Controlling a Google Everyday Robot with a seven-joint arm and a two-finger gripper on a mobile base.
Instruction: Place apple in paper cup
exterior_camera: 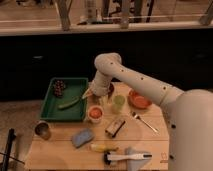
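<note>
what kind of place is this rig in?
Likely an indoor test station staged as a kitchen table: a small wooden table with a green tray, orange bowl and fork, and a dark wall behind. The gripper hangs by the tray's right edge, near the paper cup.

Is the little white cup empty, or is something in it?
Something is in it: the paper cup stands upright with a reddish, round thing, likely the apple, inside. The gripper is just behind it.

My one view sits high and fairly near, perhaps on the robot's head, looking down across the pale wooden table (56, 150) toward a dark wall (45, 57). The white arm (150, 89) crowds its right; the gripper (101, 95) is beside the green rectangular tray (52, 108).
</note>
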